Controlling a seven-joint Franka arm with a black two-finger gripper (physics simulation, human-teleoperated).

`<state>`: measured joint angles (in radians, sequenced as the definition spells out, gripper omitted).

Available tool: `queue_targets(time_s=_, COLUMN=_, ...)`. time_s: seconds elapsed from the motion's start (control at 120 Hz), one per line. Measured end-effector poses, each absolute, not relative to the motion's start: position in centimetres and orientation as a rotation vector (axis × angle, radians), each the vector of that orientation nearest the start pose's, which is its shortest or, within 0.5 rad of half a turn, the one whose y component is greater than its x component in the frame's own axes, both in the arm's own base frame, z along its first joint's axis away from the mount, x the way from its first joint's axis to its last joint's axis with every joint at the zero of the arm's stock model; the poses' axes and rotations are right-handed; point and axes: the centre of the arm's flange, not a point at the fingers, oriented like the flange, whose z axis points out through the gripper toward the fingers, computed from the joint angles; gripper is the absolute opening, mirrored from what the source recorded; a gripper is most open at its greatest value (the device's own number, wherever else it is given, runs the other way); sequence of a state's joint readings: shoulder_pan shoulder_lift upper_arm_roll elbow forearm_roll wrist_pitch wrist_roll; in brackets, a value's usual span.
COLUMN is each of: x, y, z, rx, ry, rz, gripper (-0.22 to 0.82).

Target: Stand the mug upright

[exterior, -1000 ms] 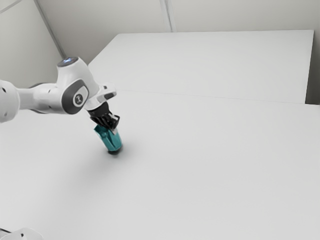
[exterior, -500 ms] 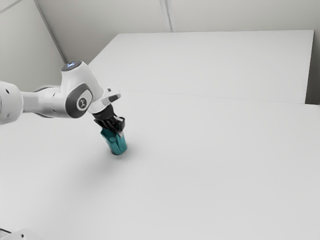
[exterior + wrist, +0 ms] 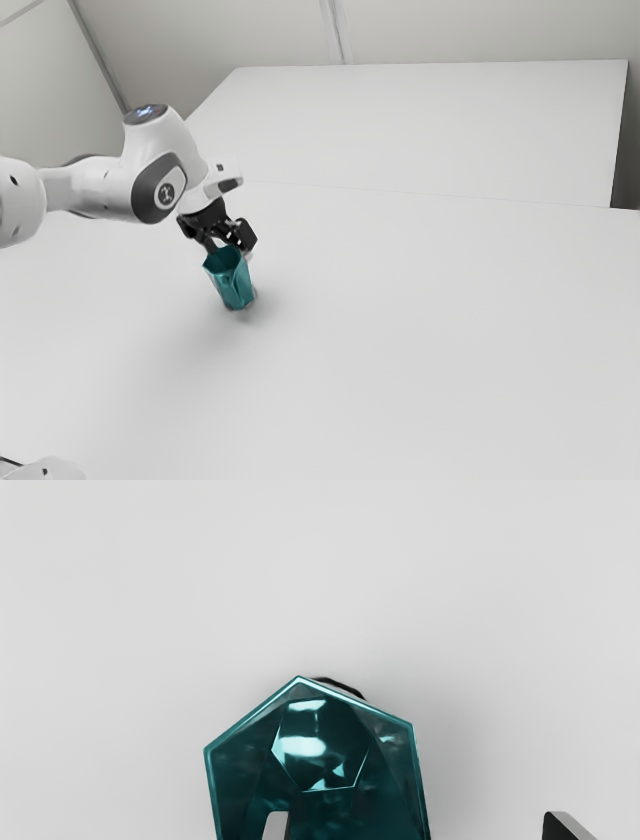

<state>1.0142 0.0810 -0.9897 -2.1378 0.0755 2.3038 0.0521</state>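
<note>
Mug (image 3: 233, 282), teal and faceted, mouth up on desk (image 3: 420, 330), looks nearly upright, base apparently bearing its weight; tool (image 3: 417, 820) released, one finger over mouth, other beyond rim, likely letting it stand alone.

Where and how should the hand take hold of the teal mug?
I'd pinch the rim of the mug from above. Its mouth opens toward the hand, and that thin edge lies between the spread fingers, one over the mouth and one outside, so it should fit.
</note>
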Motion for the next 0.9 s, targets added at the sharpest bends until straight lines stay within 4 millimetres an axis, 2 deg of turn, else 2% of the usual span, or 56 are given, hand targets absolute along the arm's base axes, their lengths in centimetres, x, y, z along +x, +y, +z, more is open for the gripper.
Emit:
queue_targets(time_s=0.125, x=55.8, y=1.8, z=41.0, rx=-3.121, ry=0.107, rz=-0.174, gripper=0.57)
queue_targets(time_s=0.225, x=56.5, y=2.1, z=43.2, rx=-3.123, ry=0.094, rz=-0.167, gripper=0.58)
queue_targets(time_s=0.317, x=57.5, y=2.6, z=46.6, rx=-3.133, ry=0.073, rz=-0.171, gripper=0.59)
queue_targets(time_s=0.45, x=58.5, y=2.6, z=53.2, rx=-3.145, ry=0.074, rz=-0.188, gripper=0.60)
queue_targets(time_s=0.542, x=58.7, y=2.5, z=57.2, rx=-3.144, ry=0.079, rz=-0.208, gripper=0.60)
queue_targets(time_s=0.667, x=58.3, y=4.1, z=62.1, rx=-3.137, ry=0.038, rz=-0.218, gripper=0.60)
queue_targets(time_s=0.775, x=57.8, y=4.2, z=63.1, rx=-3.119, ry=0.019, rz=-0.147, gripper=0.60)
queue_targets(time_s=0.9, x=57.0, y=2.9, z=64.0, rx=-3.098, ry=0.026, rz=-0.101, gripper=0.60)
